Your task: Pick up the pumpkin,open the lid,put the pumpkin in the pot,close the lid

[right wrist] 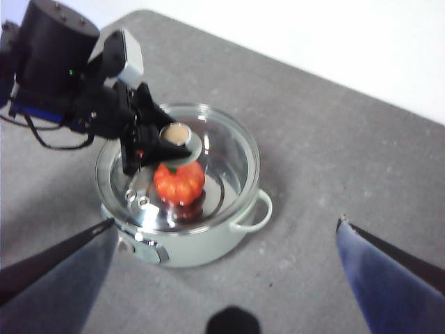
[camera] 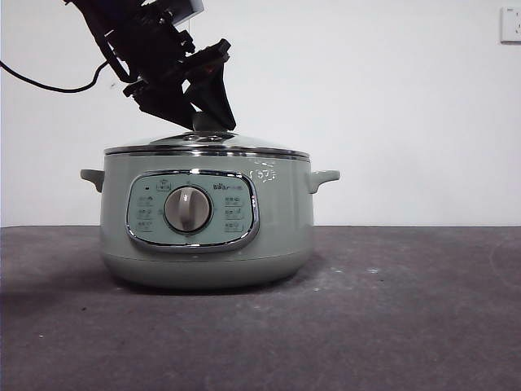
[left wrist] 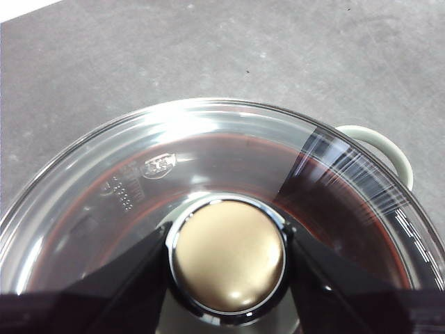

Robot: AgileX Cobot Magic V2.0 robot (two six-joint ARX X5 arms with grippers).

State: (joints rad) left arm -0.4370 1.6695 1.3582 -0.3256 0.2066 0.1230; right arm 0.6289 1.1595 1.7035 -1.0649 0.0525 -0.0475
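The pale green pot (camera: 203,244) stands on the table with the glass lid (camera: 244,145) seated on its rim. My left gripper (camera: 207,126) reaches down from the upper left, its jaws pressed against both sides of the lid's knob (left wrist: 228,254). Through the glass lid (right wrist: 229,153), the right wrist view shows the orange-red pumpkin (right wrist: 179,182) lying inside the pot (right wrist: 201,243). The left gripper (right wrist: 163,149) sits over the lid there. High above the table and away from the pot, my right gripper (right wrist: 226,221) is open with nothing between its fingers.
The pot's side handles (camera: 324,176) stick out left and right, and one handle (left wrist: 389,149) shows past the lid's rim. A dark grey table top (camera: 407,309) spreads around the pot. A white wall stands behind, with a socket (camera: 510,24) at the top right.
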